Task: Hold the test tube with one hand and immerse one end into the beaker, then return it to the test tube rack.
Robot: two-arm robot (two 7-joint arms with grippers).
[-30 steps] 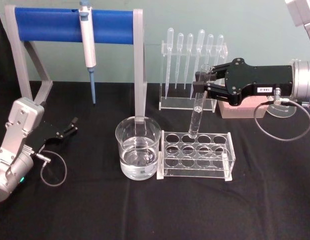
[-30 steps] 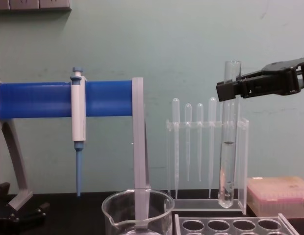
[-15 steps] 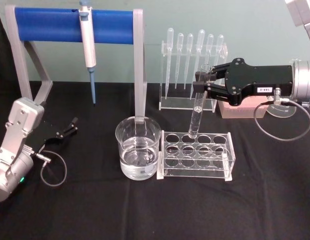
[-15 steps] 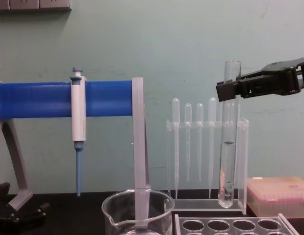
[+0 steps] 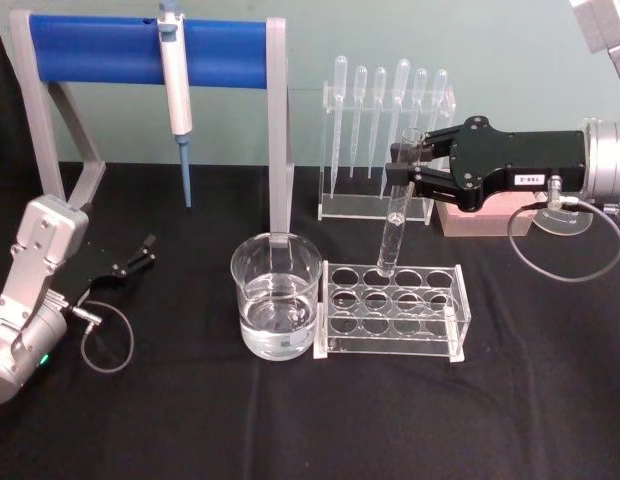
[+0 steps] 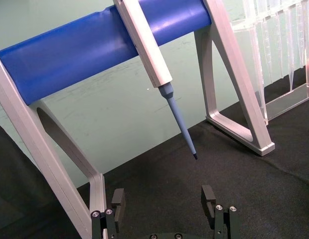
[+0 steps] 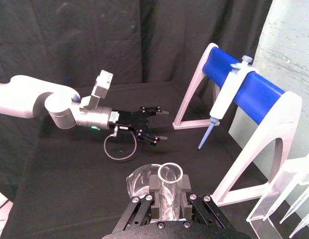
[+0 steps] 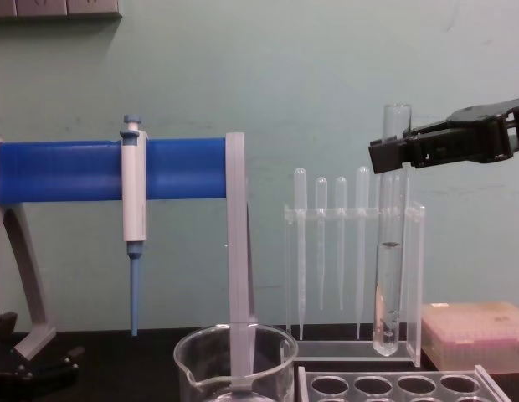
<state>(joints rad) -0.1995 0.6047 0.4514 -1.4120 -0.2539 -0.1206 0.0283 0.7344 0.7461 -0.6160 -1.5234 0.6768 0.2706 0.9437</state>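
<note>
Your right end effector [image 5: 400,166] clamps the test tube [image 5: 393,235] near its rim, so it hangs upright over the rack [image 5: 390,310]; left end effector [image 5: 142,252] parked, jaws apart, at the bench's left edge.

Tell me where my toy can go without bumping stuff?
Bare black table in front of the beaker and test tube rack, and between the left gripper and the beaker. Crowded at the back, where the right gripper holds the test tube near the pipettes.
</note>
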